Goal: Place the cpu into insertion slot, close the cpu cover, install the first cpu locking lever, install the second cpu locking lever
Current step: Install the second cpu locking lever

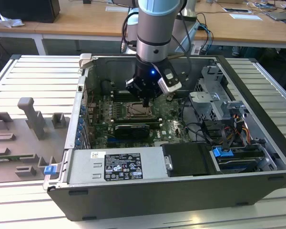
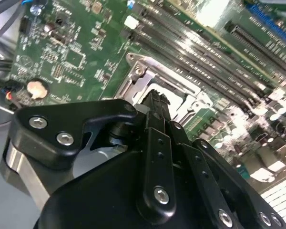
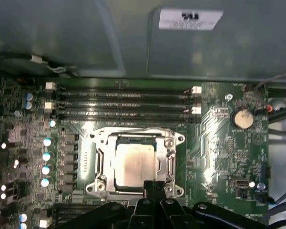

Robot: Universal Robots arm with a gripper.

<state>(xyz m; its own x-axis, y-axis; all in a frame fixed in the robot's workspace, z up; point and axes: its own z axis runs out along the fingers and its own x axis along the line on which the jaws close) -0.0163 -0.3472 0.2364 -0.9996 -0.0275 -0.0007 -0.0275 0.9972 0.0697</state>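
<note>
Gripper (image 3: pixel 154 187) fingers pressed together, nothing between, at lower edge of cover (image 3: pixel 136 160), centre frame. Cpu (image 3: pixel 135 164) seated in slot: light, rigid, fragile; cover thin, springy, best handled by rim.

A black graphics card (image 1: pixel 131 130) lies near a grey power supply (image 1: pixel 117 165).

My arm (image 1: pixel 155 28) drops almost straight down from above, its grey wrist section upright and a small blue light glowing on the black housing below it. My claw (image 1: pixel 145 101) hangs at the bottom, pointing down. In the second wrist view its black fingers (image 2: pixel 155 114) lie pressed side by side, tips together; the first wrist view shows those tips (image 3: pixel 154 187) meeting too
</note>
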